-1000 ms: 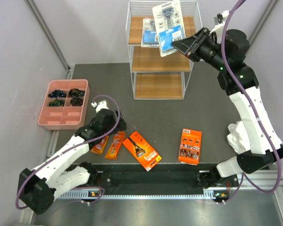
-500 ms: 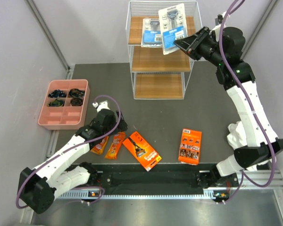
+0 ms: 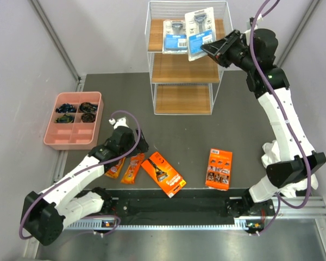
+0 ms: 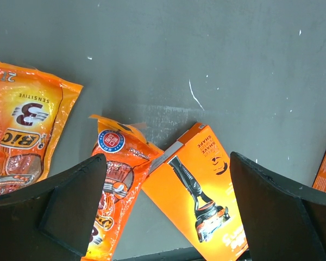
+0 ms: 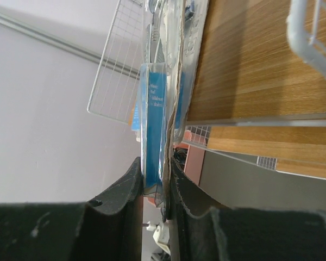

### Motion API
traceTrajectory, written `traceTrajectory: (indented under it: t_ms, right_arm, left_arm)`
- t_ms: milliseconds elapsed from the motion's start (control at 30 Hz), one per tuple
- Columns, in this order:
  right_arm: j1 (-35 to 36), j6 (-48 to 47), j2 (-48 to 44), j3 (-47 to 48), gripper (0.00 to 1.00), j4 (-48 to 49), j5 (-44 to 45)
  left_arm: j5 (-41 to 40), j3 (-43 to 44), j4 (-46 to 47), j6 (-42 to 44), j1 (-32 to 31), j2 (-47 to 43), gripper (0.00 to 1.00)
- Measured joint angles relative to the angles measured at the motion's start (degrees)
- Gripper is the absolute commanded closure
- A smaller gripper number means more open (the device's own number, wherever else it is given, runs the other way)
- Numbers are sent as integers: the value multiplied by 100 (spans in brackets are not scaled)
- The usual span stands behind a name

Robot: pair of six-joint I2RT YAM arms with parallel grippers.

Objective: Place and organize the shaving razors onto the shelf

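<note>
We found the clear-and-blue blister card [image 3: 200, 33] up at the far end of the scene, over the right half of the shelf's [image 3: 186, 68] top board [image 3: 155, 39], with its near left corner hanging past the board's front edge. It sat tilted, just right of the second blister card [image 3: 175, 36], which lay flat on the same board. We judged that spot was chosen so the two matching packs would end up side by side. Whether the card touched the wood we could not tell.

The right gripper [image 3: 214, 48] reached in from the right and pinched the card by its near right edge. In the right wrist view the card ran edge-on between the two fingers, pressed together on the thin cardboard, with the wooden board just to its right. Holding it by one edge left most of the card free to go in over the board while the fingers stayed outside the wire frame.

Well apart, at the near left of the table [image 3: 233, 119], the left gripper [image 3: 129, 145] hovered with its jaws spread wide and nothing in them. Below it lay the two orange pouches [image 4: 117, 168] side by side and the orange-black box [image 4: 201, 185], which touched the right pouch. This looked to us like a stance for picking one of them up. The orange card [image 3: 219, 169] lay further right, alone, and the pink tray [image 3: 73, 120] stood at the far left.
</note>
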Motion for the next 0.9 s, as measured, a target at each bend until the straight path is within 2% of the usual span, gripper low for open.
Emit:
traceTrajectory:
  t_ms: [500, 700, 867, 900]
  right_arm:
    - [-219, 247, 278, 164, 95, -7, -61]
    - [-219, 352, 345, 168, 76, -28, -72]
    - [-219, 431, 352, 190, 67, -35, -55]
    - [-219, 444, 352, 190, 63, -35, -52]
  left_arm:
    - [149, -44, 68, 0, 0, 39, 1]
    - [151, -66, 87, 0, 0, 37, 1]
    - [170, -66, 103, 0, 0, 37, 1]
    - [173, -66, 103, 0, 0, 37, 1]
